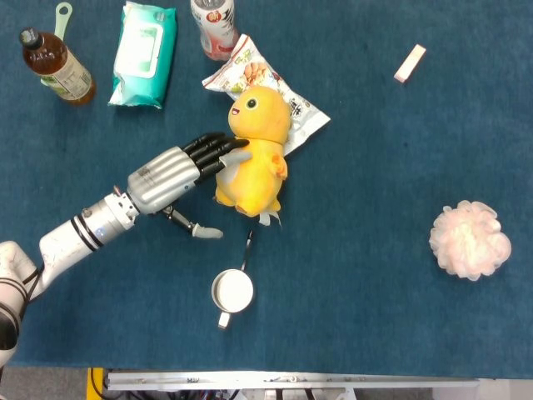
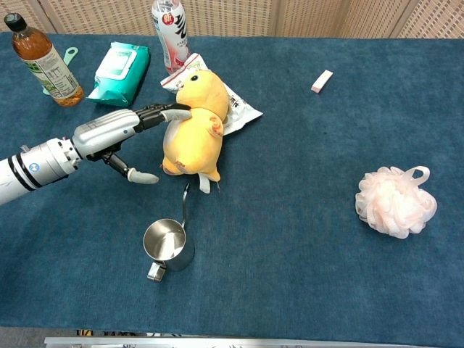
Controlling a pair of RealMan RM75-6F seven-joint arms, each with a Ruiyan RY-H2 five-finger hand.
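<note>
Left hand (image 1: 171,179), released with fingers spread, touches the yellow chick plush (image 1: 254,158) from its nine o'clock side on the blue counter (image 1: 375,167).

Lab-style test table (image 2: 304,217), blue cloth, assorted household props.

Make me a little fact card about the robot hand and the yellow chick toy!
toy: yellow chick plush, lying partly on a snack bag
left hand: open, fingers at the plush's side, thumb spread below
right hand: not in view
near the toy: small steel cup
far side of table: tea bottle, wipes pack, pink drink bottle
right side: pink bath pouf, small eraser
</note>
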